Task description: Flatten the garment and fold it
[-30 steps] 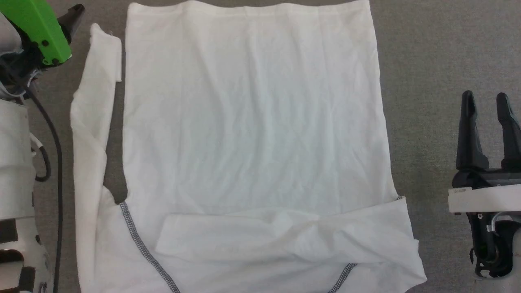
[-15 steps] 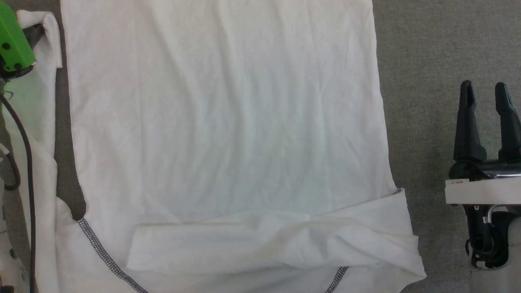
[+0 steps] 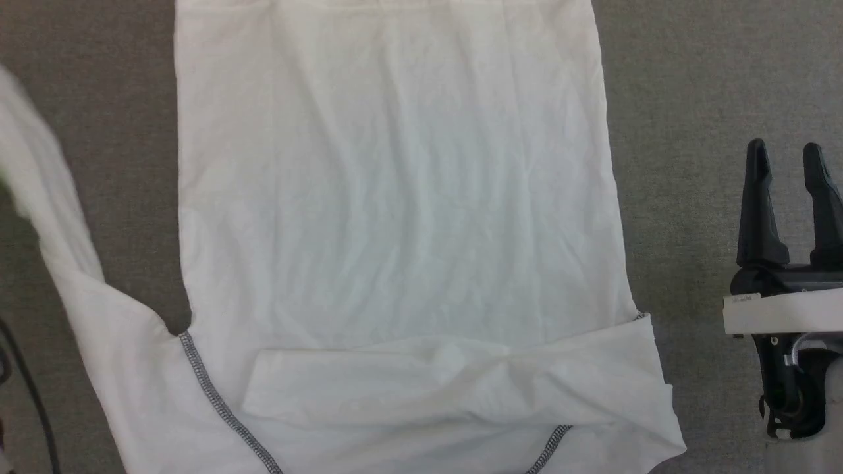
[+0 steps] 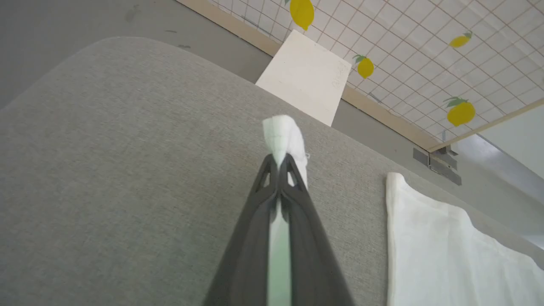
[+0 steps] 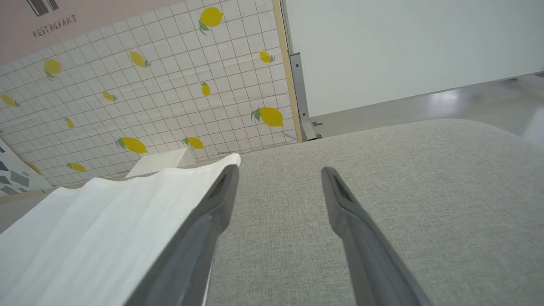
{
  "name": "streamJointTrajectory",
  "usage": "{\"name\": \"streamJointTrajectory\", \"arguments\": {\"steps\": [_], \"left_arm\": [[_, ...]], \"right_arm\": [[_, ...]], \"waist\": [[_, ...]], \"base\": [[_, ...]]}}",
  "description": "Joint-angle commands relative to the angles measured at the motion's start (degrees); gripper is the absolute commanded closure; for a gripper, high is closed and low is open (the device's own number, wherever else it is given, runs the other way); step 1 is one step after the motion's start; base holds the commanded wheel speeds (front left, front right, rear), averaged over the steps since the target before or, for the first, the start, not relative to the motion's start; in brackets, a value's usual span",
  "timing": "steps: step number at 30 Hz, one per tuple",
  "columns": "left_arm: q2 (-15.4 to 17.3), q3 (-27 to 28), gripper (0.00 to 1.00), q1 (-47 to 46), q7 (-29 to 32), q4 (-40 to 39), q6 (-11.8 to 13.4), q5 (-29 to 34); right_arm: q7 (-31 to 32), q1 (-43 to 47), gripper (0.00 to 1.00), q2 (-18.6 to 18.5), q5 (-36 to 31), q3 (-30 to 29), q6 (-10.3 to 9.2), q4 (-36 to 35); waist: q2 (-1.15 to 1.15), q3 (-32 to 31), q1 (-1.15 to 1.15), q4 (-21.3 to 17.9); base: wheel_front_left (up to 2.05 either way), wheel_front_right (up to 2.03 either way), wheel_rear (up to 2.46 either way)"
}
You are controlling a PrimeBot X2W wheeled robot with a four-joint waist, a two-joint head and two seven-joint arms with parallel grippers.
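Sleeve-folding, I'd say. At the near end one sleeve lies folded across the shirt, which is spread flat on the surface, stretching far. The left pincer, clamped on the other sleeve at its cuff, holds it out left; it wants carrying across next. The right pincer gapes empty, right of the shirt, apart

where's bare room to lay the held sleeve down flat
Bare grey surface lies between the held sleeve and the garment body; a narrower strip between garment and right gripper. Crowded at the shoulders, where the other sleeve lies folded.
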Motion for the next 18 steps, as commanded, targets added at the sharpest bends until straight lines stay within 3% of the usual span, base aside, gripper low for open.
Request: {"name": "streamJointTrajectory", "arguments": {"steps": [1, 4, 7, 12, 18], "left_arm": [[1.1, 2.0, 1.0, 2.8, -2.1, 0.2, 0.8, 0.4], [1.1, 6.7, 1.0, 7.6, -7.7, 1.2, 1.7, 0.4], [0.4, 10.4, 1.0, 12.0, -12.2, 1.0, 0.9, -0.7], [-2.2, 13.2, 1.0, 18.4, -17.8, -2.3, -2.9, -2.7], [-5.1, 12.4, 1.0, 22.3, -20.8, -10.6, -6.8, -4.0]], "right_arm": [[0.1, 0.9, 0.0, 0.0, -0.2, -0.3, -0.08, 0.1], [0.3, 2.6, 0.0, 0.0, 0.2, -1.0, -0.08, 0.3], [0.6, 4.2, 0.0, 0.0, 0.6, -1.4, -0.08, 0.4], [0.9, 6.0, 0.0, 0.0, 1.0, -2.2, -0.08, 0.3], [1.7, 7.7, 0.0, 0.0, 0.7, -2.8, -0.08, -0.2]], "waist": [[0.0, -5.2, 0.0, 2.4], [0.0, -8.1, 0.0, 3.3], [0.0, -10.1, 0.0, 4.0], [0.0, -12.7, 0.0, 4.9], [0.0, -15.8, 0.0, 5.9]], "base": [[0.0, 0.0, 0.0], [0.0, 0.0, 0.0], [0.0, 0.0, 0.0], [0.0, 0.0, 0.0], [0.0, 0.0, 0.0]]}}
